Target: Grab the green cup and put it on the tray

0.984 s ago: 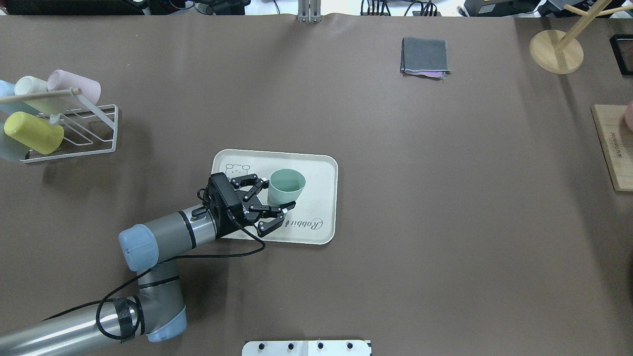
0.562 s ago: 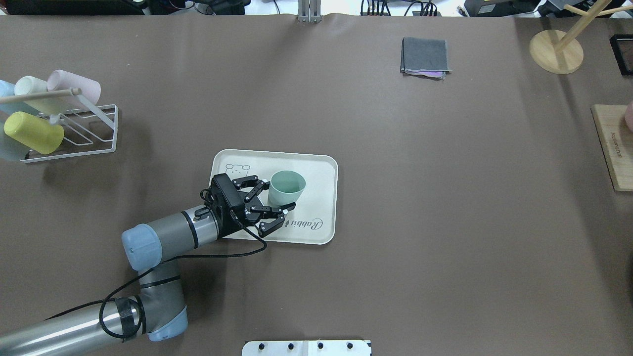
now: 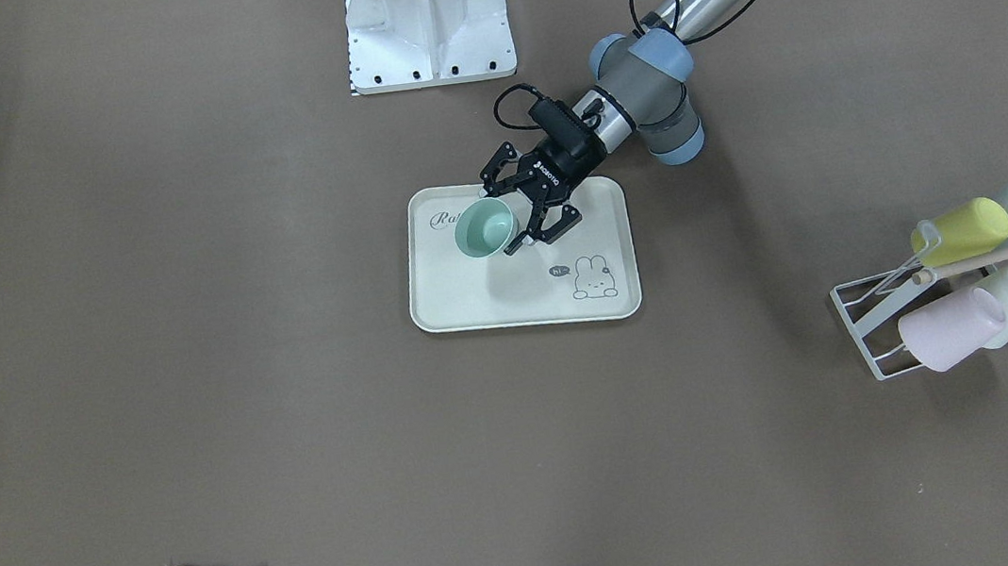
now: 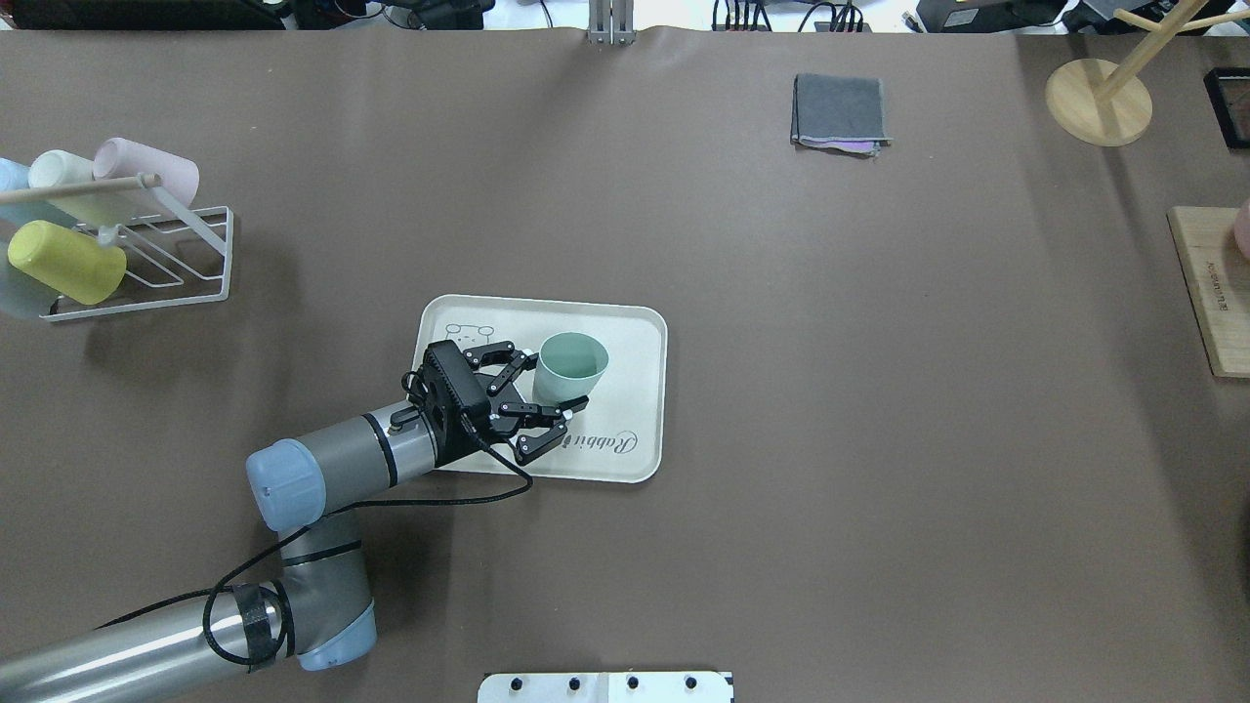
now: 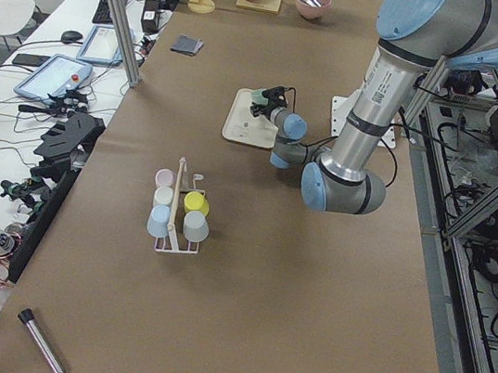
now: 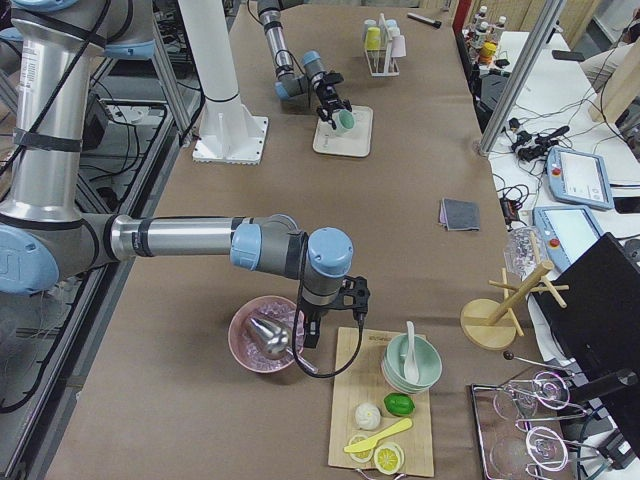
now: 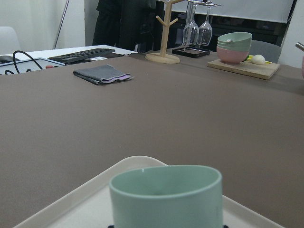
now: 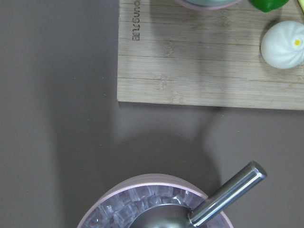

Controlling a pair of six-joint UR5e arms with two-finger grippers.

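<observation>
The green cup [image 4: 571, 366] stands upright over the middle of the cream tray [image 4: 635, 332], just above the "Rabbit" script. My left gripper [image 4: 558, 379] reaches in from the tray's near left, one finger on each side of the cup, shut on it. The front view shows the same hold on the cup [image 3: 484, 228] above the tray [image 3: 469, 311]. The left wrist view shows the cup [image 7: 166, 194] close up, with no fingers in sight. My right gripper [image 6: 330, 305] hangs over a pink bowl [image 6: 262, 335] far to the right; it is open.
A white wire rack [image 4: 146, 254] with several pastel cups lies at the far left. A folded grey cloth [image 4: 840, 112] lies at the back. A wooden stand [image 4: 1099, 98] and a wooden board [image 4: 1211, 293] are at the right edge. A metal scoop [image 8: 228, 194] rests in the pink bowl.
My left arm and gripper have shifted slightly to the right over the tray, and the green cup has moved that way with them.
</observation>
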